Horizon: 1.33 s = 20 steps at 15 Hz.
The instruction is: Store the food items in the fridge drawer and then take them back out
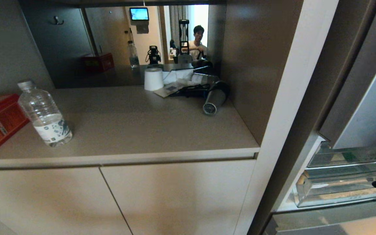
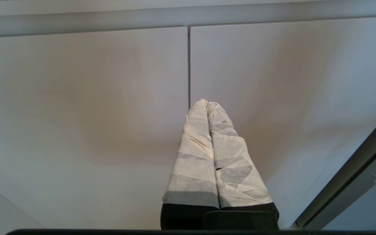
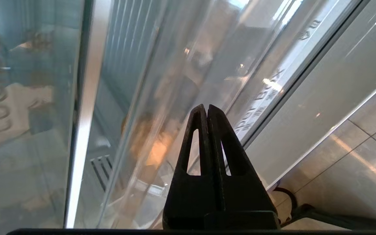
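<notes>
Clear plastic fridge drawer [image 1: 338,191] is standing pulled out at the fridge's foot; neither food item is showing for certain. Right gripper [image 3: 206,109], jaws pressed together and empty, is hovering at its front wall, probably to push. Left gripper [image 2: 206,103], jaws together, is idling before cabinet doors [image 2: 77,107].
</notes>
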Available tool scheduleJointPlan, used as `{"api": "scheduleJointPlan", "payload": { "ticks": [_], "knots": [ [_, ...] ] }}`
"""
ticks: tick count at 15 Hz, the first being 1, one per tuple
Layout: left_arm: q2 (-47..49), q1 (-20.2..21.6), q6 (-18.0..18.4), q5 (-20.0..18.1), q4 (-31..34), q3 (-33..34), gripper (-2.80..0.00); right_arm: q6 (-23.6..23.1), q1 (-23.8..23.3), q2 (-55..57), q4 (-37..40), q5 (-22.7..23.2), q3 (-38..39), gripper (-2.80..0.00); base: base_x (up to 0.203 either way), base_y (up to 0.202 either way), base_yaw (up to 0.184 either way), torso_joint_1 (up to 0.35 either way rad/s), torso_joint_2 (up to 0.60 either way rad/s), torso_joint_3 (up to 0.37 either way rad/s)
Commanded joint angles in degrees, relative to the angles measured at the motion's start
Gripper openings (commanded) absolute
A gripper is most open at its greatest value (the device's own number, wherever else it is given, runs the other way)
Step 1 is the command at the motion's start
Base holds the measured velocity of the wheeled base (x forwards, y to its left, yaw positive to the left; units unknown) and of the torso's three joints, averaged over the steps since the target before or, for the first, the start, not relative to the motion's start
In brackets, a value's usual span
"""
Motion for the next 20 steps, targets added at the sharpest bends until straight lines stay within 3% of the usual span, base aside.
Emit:
{"api": "scheduleJointPlan", "payload": {
  "ticks": [1, 5, 8, 11, 17, 20],
  "knots": [
    [0.09, 0.00, 0.00, 0.00, -0.01, 0.00, -2.80, 0.15, 0.11, 0.77, -0.23, 0.31, -0.59, -2.80, 0.000, 0.000, 0.000, 0.000, 0.00, 0.000],
    [0.09, 0.00, 0.00, 0.00, -0.01, 0.00, -2.80, 0.18, 1.25, 1.19, -0.33, 0.40, -1.95, -2.80, 0.000, 0.000, 0.000, 0.000, 0.00, 0.000],
    [0.09, 0.00, 0.00, 0.00, -0.01, 0.00, -2.80, 0.52, 2.01, 2.83, -6.21, 0.64, -1.54, -2.80, 0.000, 0.000, 0.000, 0.000, 0.00, 0.000],
    [0.09, 0.00, 0.00, 0.00, -0.01, 0.00, -2.80, 2.07, 0.97, -0.04, -6.95, 1.25, 1.15, -2.80, 0.000, 0.000, 0.000, 0.000, 0.00, 0.000],
    [0.09, 0.00, 0.00, 0.00, -0.01, 0.00, -2.80, 1.45, -2.83, -23.93, -4.65, 0.98, 15.73, -2.80, 0.000, 0.000, 0.000, 0.000, 0.00, 0.000],
    [0.09, 0.00, 0.00, 0.00, -0.01, 0.00, -2.80, -2.42, -3.28, -41.79, 3.98, -3.84, 22.68, -2.80, 0.000, 0.000, 0.000, 0.000, 0.00, 0.000]
  ]
}}
